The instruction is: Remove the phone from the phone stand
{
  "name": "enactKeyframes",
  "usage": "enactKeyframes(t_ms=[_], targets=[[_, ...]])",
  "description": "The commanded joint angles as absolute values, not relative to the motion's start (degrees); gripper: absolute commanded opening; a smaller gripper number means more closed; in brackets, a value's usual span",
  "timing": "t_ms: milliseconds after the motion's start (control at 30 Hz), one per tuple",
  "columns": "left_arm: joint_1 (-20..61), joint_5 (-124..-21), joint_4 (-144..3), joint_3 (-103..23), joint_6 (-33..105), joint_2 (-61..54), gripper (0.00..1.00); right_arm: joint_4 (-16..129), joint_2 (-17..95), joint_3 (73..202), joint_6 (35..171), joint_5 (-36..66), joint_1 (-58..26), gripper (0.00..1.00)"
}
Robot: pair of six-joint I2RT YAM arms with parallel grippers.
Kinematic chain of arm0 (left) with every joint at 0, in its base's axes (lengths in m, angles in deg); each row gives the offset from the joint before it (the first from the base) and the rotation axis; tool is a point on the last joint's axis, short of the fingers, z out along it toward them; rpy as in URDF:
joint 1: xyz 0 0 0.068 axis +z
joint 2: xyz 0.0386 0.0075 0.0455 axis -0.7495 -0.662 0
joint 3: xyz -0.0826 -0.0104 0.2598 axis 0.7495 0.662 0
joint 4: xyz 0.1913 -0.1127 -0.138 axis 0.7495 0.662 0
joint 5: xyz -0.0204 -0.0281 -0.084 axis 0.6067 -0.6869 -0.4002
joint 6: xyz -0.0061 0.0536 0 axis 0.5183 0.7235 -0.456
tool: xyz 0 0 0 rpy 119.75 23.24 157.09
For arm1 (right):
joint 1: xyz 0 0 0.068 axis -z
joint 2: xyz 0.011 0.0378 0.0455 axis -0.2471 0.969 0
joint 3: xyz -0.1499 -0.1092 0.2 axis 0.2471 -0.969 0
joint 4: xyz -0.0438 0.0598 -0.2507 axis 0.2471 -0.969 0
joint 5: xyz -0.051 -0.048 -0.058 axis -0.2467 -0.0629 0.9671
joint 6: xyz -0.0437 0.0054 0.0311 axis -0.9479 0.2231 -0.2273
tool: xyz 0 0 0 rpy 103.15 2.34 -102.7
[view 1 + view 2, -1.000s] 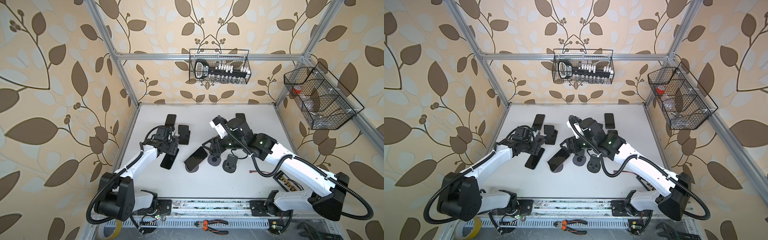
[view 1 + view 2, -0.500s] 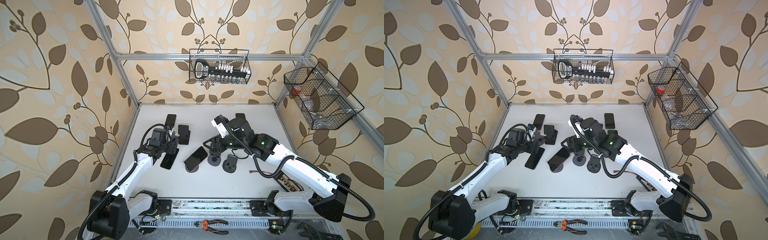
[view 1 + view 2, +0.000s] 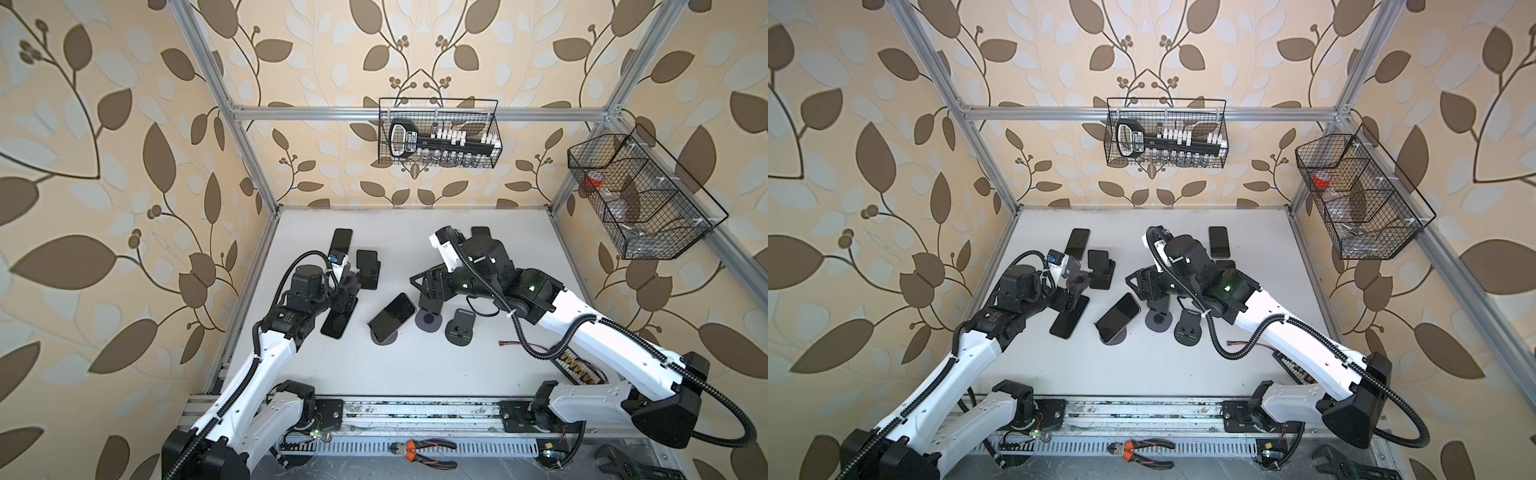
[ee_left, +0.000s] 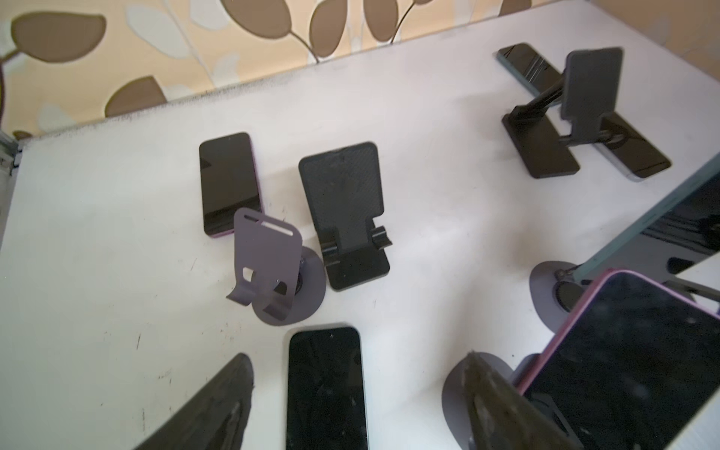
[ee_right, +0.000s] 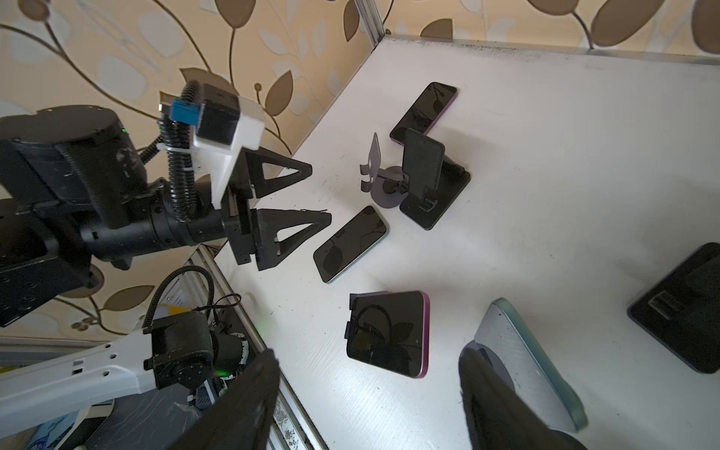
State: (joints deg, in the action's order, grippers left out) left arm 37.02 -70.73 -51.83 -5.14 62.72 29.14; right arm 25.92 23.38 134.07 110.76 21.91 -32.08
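Well below the right jaws, not touching, leans the phone (image 5: 518,350).

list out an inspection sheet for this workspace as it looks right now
surface: table white, scuffed
job's things: pink-edged phone leaning on round stand; teal-edged phone on second stand
clutter: three flat phones; empty stands
end effectors: left end effector open, empty; right end effector open, empty
cables: red-black wire loose on table
surroundings: wire baskets on walls; pliers on front rail
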Motion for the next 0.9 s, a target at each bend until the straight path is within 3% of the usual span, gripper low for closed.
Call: enactKeyframes(t_ms=[0, 300, 867], targets=[[37.3, -74.99, -53.1, -7.44, 64.21, 30.07, 0.83, 26.46, 21.34, 134.95, 111.32, 24.11, -32.35, 0.75], [36.14, -80.77, -47.81, -14.17, 60.36, 30.35, 0.81, 26.81, 15.79, 131.64, 111.99, 27.51, -32.33, 0.77], [22.96, -73.06, -44.86, -20.06, 58.83, 30.77, 0.8, 26.86, 10.81, 127.51, 112.73, 30.77, -32.36, 0.78]])
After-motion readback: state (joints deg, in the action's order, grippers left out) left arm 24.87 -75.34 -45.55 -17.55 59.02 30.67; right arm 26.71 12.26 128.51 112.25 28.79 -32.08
